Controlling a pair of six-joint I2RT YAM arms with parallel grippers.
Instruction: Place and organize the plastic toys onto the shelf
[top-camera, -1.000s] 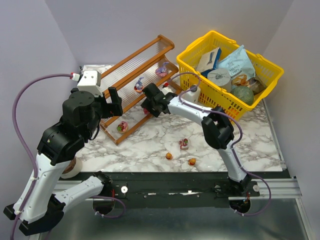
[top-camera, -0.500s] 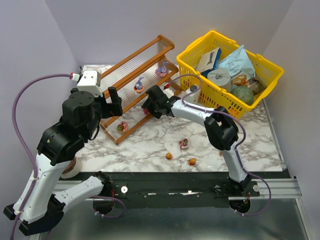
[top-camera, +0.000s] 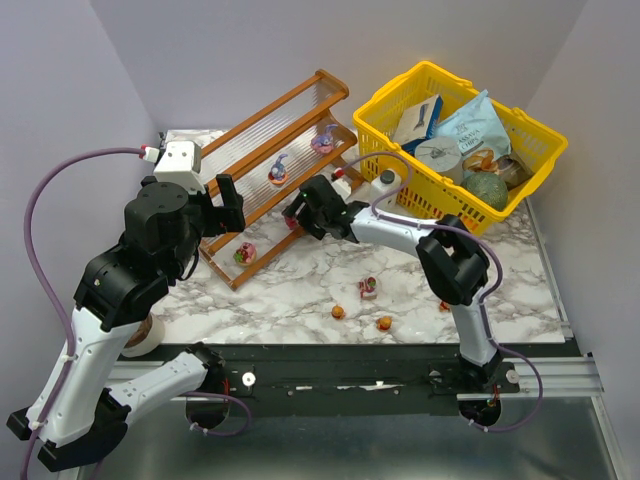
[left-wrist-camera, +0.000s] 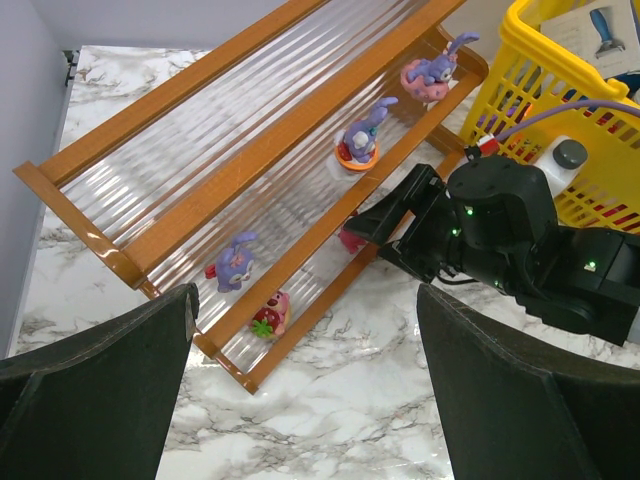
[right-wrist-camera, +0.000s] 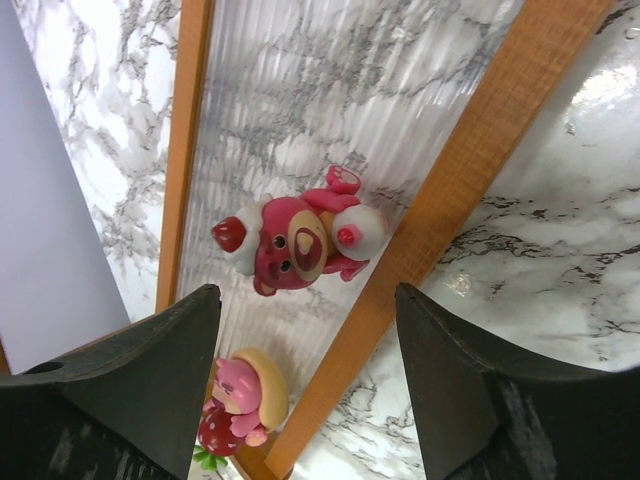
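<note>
Your left gripper (left-wrist-camera: 305, 300) hangs over the near end of the shelf (top-camera: 268, 108), its fingers spread wide with nothing between them; it sits exactly where it was a second ago. Under it, in the left wrist view, a small purple toy (left-wrist-camera: 237, 262) stands on the middle tier and a pink strawberry toy (left-wrist-camera: 270, 312) on the lowest tier. Further along the shelf you see a purple toy on an orange base (left-wrist-camera: 360, 135), and near the far end a purple toy on a pink base (left-wrist-camera: 432, 70); none of these has changed place.

Next comes the red bear toy (right-wrist-camera: 300, 238); it rests on the lowest tier, just inside the front rail, and nothing touches it. Your right gripper (right-wrist-camera: 305, 300) is near it with the fingers far apart, so it holds nothing. Compared with the earlier pictures it has pulled back a little toward the right, away from the shelf; the elbow of that arm has also swung to the right and closer to the near edge of the marble table (top-camera: 300, 280).

On the table four loose toys (top-camera: 368, 288) lie well apart from the shelf, in the same spots as before. To the right of the shelf, the white bottle (top-camera: 385, 184) stands just beside the yellow basket (top-camera: 398, 92).
</note>
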